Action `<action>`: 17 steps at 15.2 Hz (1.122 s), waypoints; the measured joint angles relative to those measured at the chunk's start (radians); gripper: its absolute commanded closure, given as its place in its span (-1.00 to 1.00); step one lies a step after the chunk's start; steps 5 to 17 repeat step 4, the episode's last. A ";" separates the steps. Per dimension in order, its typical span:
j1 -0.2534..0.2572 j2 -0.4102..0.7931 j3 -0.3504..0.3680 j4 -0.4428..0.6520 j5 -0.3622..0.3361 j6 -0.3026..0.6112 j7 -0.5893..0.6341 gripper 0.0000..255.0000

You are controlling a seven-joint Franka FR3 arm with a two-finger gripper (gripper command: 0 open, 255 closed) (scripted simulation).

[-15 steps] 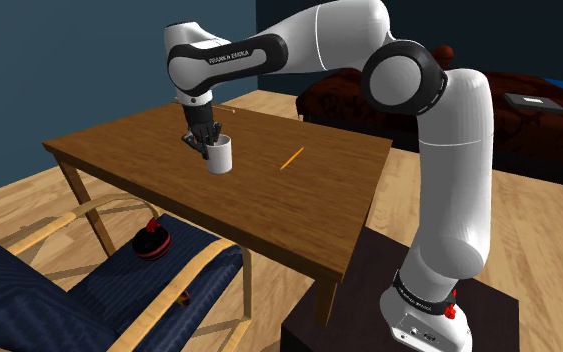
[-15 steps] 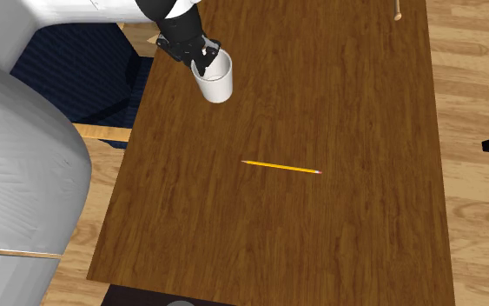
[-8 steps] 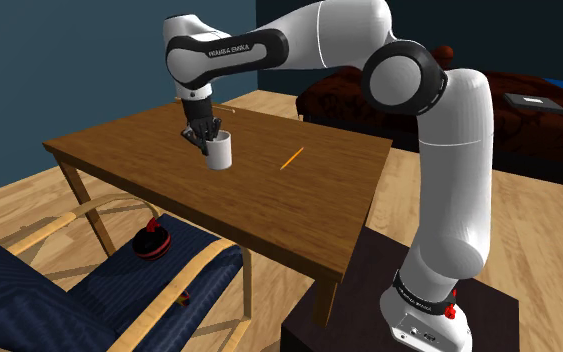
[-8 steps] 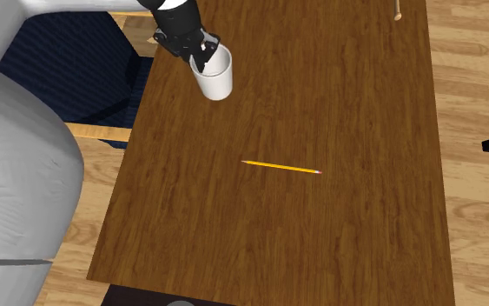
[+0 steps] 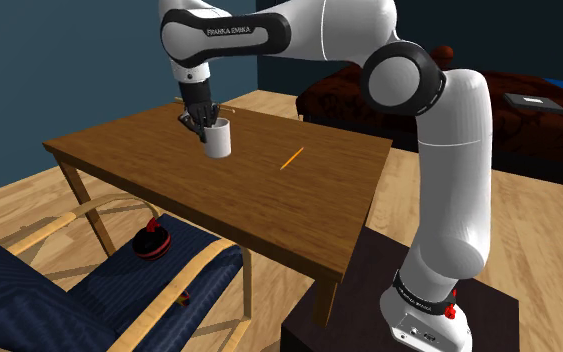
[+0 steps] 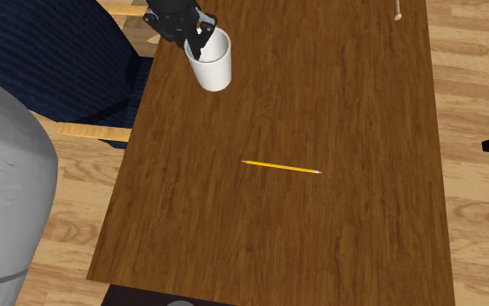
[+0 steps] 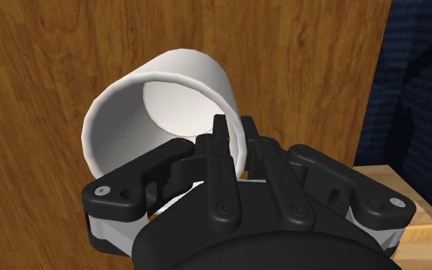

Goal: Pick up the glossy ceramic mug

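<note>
A plain white mug (image 5: pixel 219 141) hangs tilted a little above the brown wooden table (image 5: pixel 319 200), over the side nearest the blue chair. My black gripper (image 5: pixel 201 122) is shut on its rim, one finger inside the cup and one outside. The second exterior view has the mug (image 6: pixel 213 66) near the table's (image 6: pixel 338 104) left edge, with the gripper (image 6: pixel 197 35) at its upper rim. In the wrist view the fingers (image 7: pixel 223 138) pinch the mug's (image 7: pixel 145 100) wall, and its open mouth faces the camera.
A yellow pencil (image 5: pixel 291 158) lies mid-table (image 6: pixel 280 167). A thin stick (image 6: pixel 398 10) rests at the far table edge. A blue armchair (image 5: pixel 119 290) with wooden arms stands by the table, carrying a red-and-black object (image 5: pixel 150 243). A dark red sofa (image 5: pixel 349 100) is behind.
The gripper has risen with the mug clasped in it, lifting the mug away from the tabletop and slightly toward the chair side. The pencil has not moved.
</note>
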 measured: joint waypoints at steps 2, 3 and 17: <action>0.004 0.006 0.001 0.035 -0.001 -0.029 0.000 1.00; 0.005 0.011 0.001 0.060 -0.002 -0.049 -0.002 1.00; 0.005 0.015 0.000 0.073 -0.002 -0.057 -0.003 1.00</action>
